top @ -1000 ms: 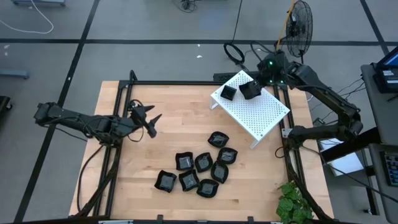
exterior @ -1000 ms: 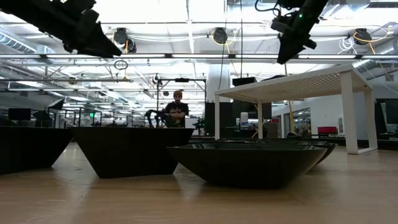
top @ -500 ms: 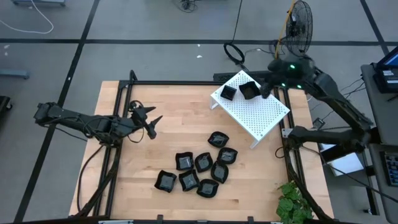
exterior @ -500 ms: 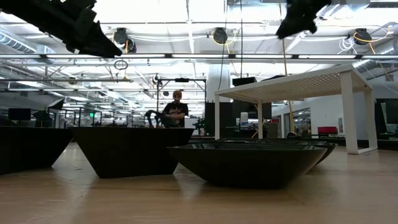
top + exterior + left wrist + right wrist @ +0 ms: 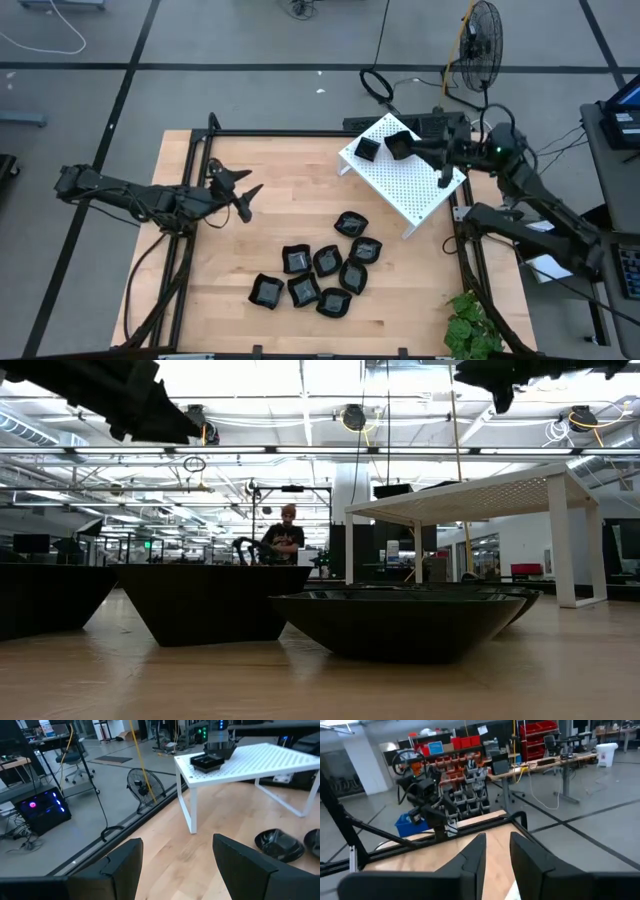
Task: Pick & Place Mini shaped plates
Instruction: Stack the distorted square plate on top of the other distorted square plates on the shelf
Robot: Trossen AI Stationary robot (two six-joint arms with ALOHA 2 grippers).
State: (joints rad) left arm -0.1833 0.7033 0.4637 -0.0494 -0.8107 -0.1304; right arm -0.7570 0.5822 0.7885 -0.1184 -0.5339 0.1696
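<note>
White perforated rack (image 5: 405,174) carries two glossy black plates (image 5: 400,146); right gripper (image 5: 441,163) above, fingers slightly apart, empty; left gripper (image 5: 243,195) wide apart.

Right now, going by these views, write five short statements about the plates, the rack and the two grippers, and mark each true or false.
1. Two mini plates sit on top of the white rack. True.
2. The right gripper holds a plate. False: nothing is between its fingers, which stand slightly apart.
3. The left gripper is open and empty above bare table. True.
4. The plates on the table are spread along its left edge. False: they cluster in the near middle, right of the left gripper.
5. The rack lies flat on its side. False: it stands on its legs.
</note>
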